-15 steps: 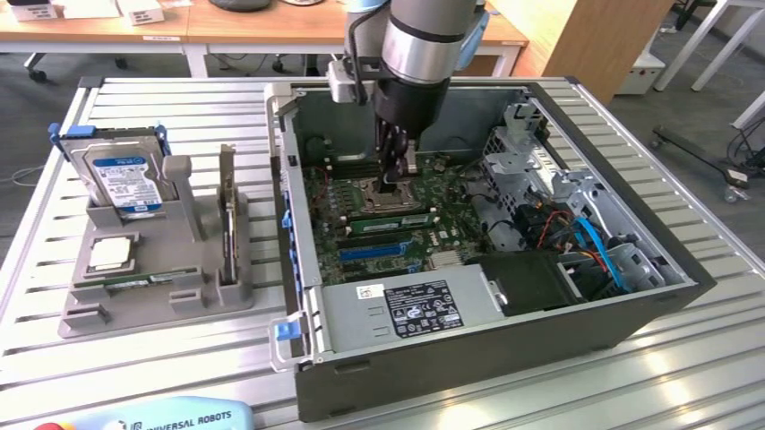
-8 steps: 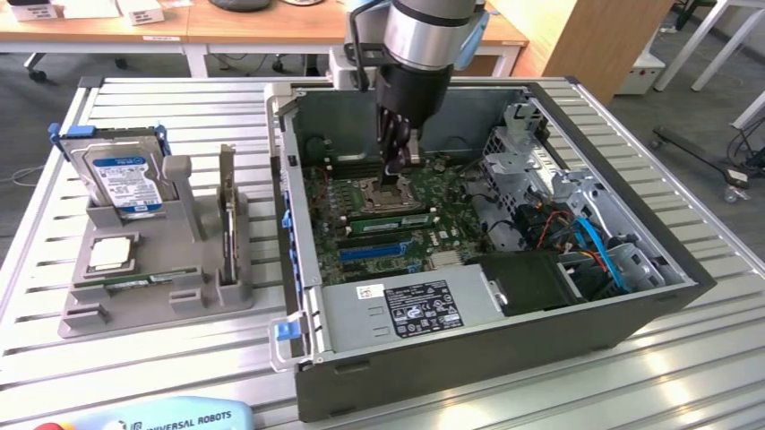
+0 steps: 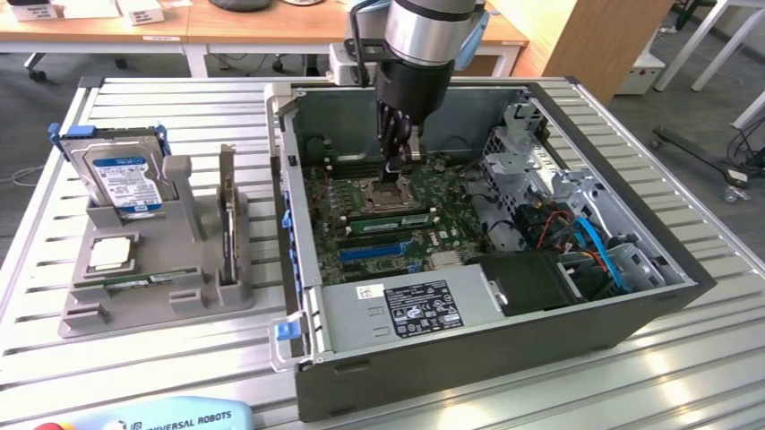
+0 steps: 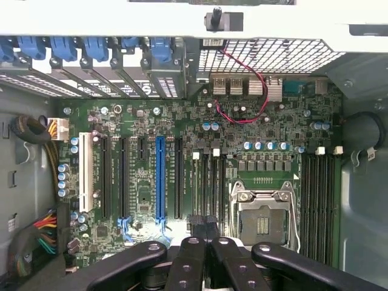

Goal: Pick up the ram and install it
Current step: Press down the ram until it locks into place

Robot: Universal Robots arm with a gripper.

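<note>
Reaching down into the open computer case, the claw hangs pressed together over the motherboard beside the CPU socket. A ram stick sits seated in a slot nearby, and the claw pinches nothing visible, which suggests pressing rather than carrying

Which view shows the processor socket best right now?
The wrist view: the processor socket faces the camera squarely, metal frame plain to see. The exterior view shows it at an angle, close by the gripper.
</note>
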